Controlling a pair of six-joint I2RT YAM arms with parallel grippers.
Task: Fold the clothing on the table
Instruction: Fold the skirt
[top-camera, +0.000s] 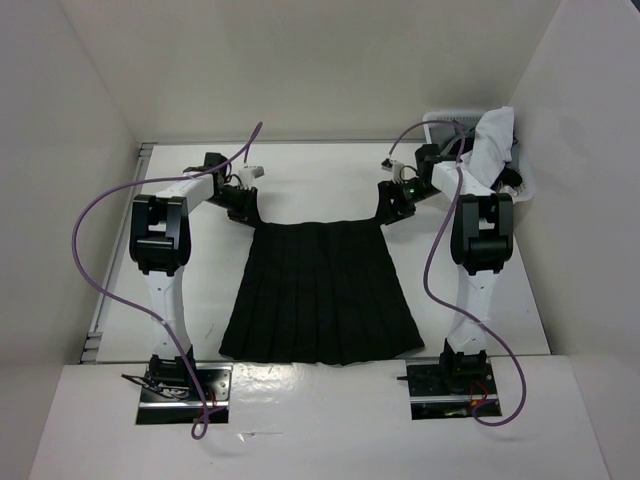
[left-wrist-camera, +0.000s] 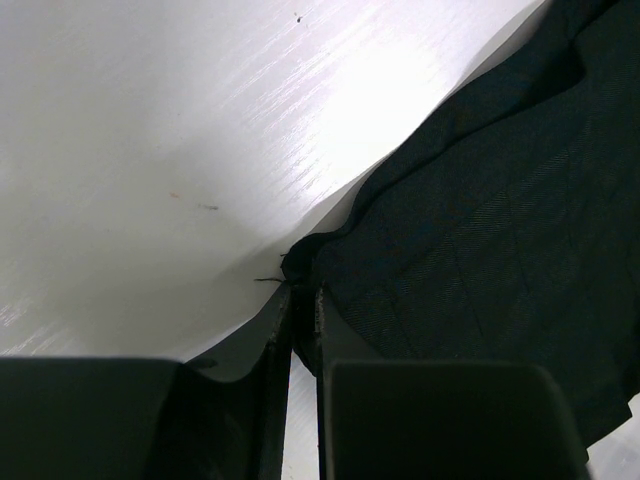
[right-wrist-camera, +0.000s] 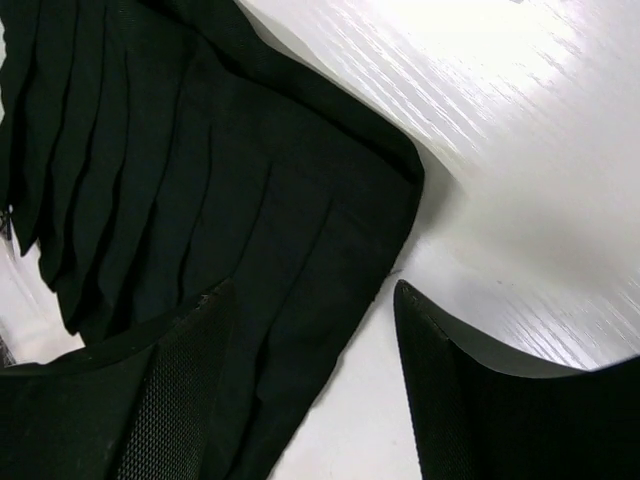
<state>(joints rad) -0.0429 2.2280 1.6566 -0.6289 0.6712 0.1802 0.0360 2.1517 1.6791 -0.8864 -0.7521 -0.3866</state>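
At the far left the worktop (top-camera: 330, 180) ended in a thin metal edge rail (top-camera: 118, 250), with a white side wall (top-camera: 60, 200) close behind it, so the left arm had little room outward. The left claw (top-camera: 243, 208) sat low at the left corner of the waistband (top-camera: 318, 224). Its wrist view showed the claw (left-wrist-camera: 303, 295) with fingers drawn almost together and the corner of the cloth running in between their tips, so it looked clamped on the fabric. The black pleated skirt (top-camera: 320, 295) lay flat in the middle of the worktop, waistband away from the arm bases and the wider hem (top-camera: 320, 358) close to the near edge. It looked light, limp and not slippery. It would likely sag and drag when lifted and the pleats could splay, so the two waistband corners seemed the best holds, raised evenly. The right claw (top-camera: 390, 207) hovered at the right corner. Its wrist view showed the claw (right-wrist-camera: 308, 300) with fingers wide apart, one over the pleats and one over bare worktop, gripping nothing. Bare worktop lay beyond the waistband and on both sides of the skirt, giving room to carry the band toward the hem. At the far right a white basket (top-camera: 520, 190) heaped with a white garment (top-camera: 495, 135) stood close behind the right arm, something to steer clear of.
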